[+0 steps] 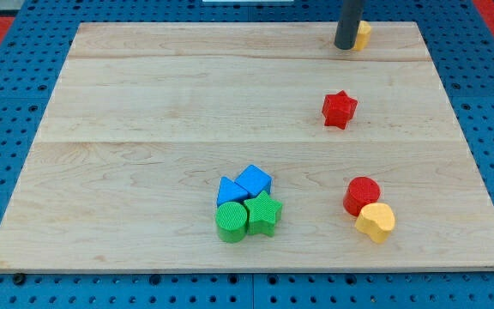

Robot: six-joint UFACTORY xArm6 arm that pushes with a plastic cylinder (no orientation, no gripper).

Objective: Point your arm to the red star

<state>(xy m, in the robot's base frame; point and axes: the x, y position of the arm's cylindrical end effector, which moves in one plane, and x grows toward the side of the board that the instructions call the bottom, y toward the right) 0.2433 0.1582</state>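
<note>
The red star (340,109) lies on the wooden board (144,103) in the view's right half, above the middle. My tip (346,46) rests near the board's top edge, directly above the red star in the view and well apart from it. A yellow block (363,34) sits right beside my tip on its right, partly hidden by the rod.
A red cylinder (362,195) and a yellow block (376,221) touch each other at the lower right. A cluster of two blue blocks (253,181) (229,190), a green cylinder (231,221) and a green star (264,213) sits at the bottom centre.
</note>
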